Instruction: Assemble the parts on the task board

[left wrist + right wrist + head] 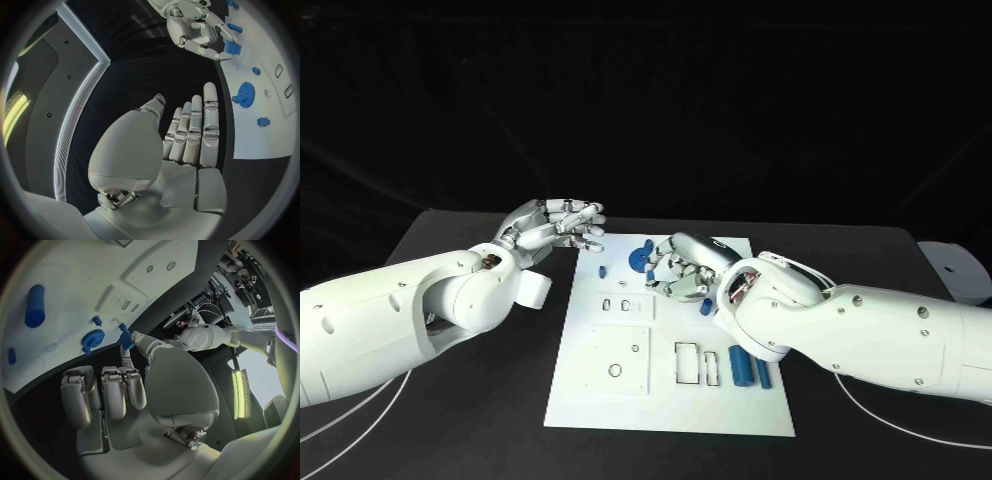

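Observation:
The white task board (668, 400) lies in the middle of the black table. My right hand (682, 268) hovers over its far end, next to a blue gear (639, 259). In the right wrist view this hand (119, 390) pinches a small blue part (126, 336) at the thumb tip, its other fingers curled in, with the gear (92, 339) just beyond. My left hand (557, 228) is raised off the board's far left corner. Its fingers (187, 140) lie straight and together and hold nothing. Across from it I see the right hand (197, 27) with the blue part (232, 47).
Two blue cylinders (740, 366) (764, 374) lie side by side on the board's near right. A small blue peg (603, 270) stands left of the gear. Several empty slots and holes mark the board's middle. A white object (956, 270) sits at the table's right edge.

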